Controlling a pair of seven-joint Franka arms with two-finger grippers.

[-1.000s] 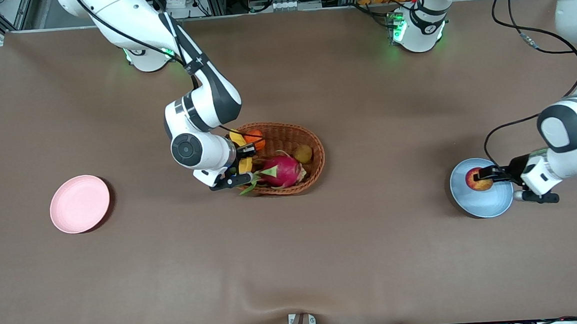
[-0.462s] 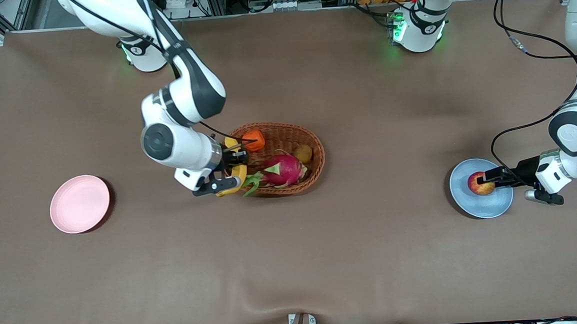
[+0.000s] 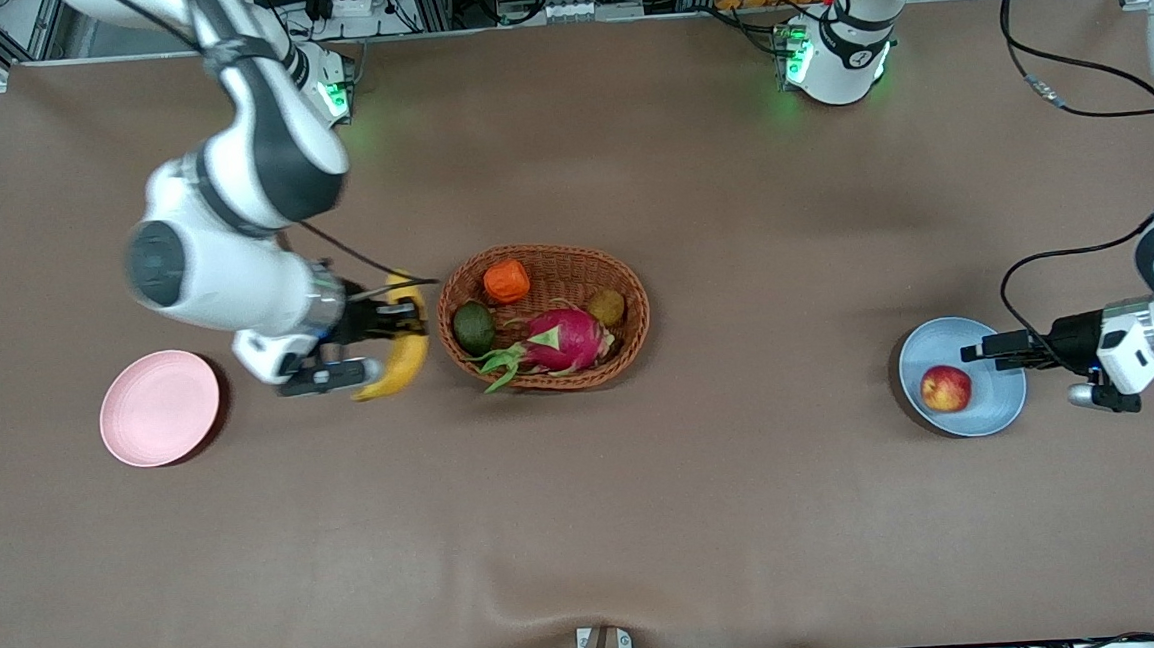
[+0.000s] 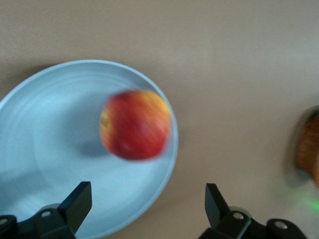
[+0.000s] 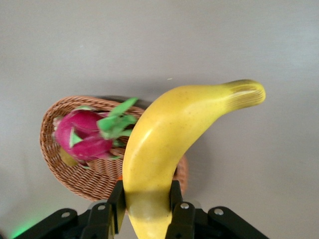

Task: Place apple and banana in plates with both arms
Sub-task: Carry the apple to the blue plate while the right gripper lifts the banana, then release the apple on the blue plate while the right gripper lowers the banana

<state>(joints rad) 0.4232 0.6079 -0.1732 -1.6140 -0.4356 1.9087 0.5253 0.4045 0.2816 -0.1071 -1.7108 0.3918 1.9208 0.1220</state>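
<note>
Banana [image 3: 396, 350] has left the wicker basket [image 3: 628, 336] and now hangs clamped in the right gripper [image 3: 399, 323] over bare table between the basket and the pink plate [image 3: 158, 408]. The apple [image 3: 946, 388], gripped a second ago, lies released on the blue plate [image 3: 998, 403]; the left gripper [image 3: 974, 352], fingers spread, has drawn back over the plate's edge.

Front view looked down from high across the table; wrist views sat close, sharing its basket [image 3: 543, 316] and blue plate [image 4: 60, 164].
</note>
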